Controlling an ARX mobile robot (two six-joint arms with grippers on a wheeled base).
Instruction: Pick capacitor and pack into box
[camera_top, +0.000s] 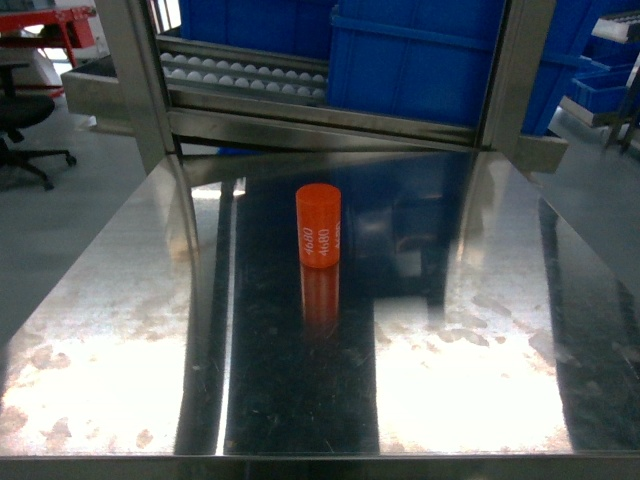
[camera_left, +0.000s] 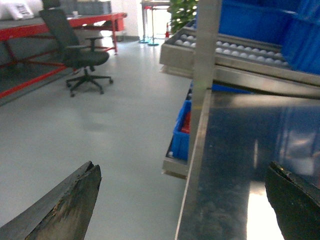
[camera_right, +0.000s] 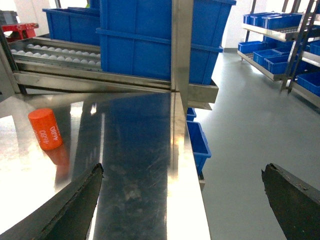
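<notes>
An orange cylindrical capacitor (camera_top: 318, 226) with white "4680" print stands upright near the middle of the shiny steel table (camera_top: 450, 360). The right wrist view shows the same capacitor (camera_right: 45, 129) far to the left of my right gripper (camera_right: 182, 172), which is open and straddles the table's right edge. Over the table's left edge, my left gripper (camera_left: 182, 170) is open too, with nothing between its dark fingers (camera_left: 75, 200). Neither gripper appears in the head view. The box is out of view.
Large blue bins (camera_top: 420, 60) sit on a roller rack (camera_top: 240, 75) behind the table, framed by steel posts (camera_top: 135, 80). A black office chair (camera_left: 77, 47) and red bench stand on the floor to the left. Blue bins on shelving (camera_right: 280, 35) line the right.
</notes>
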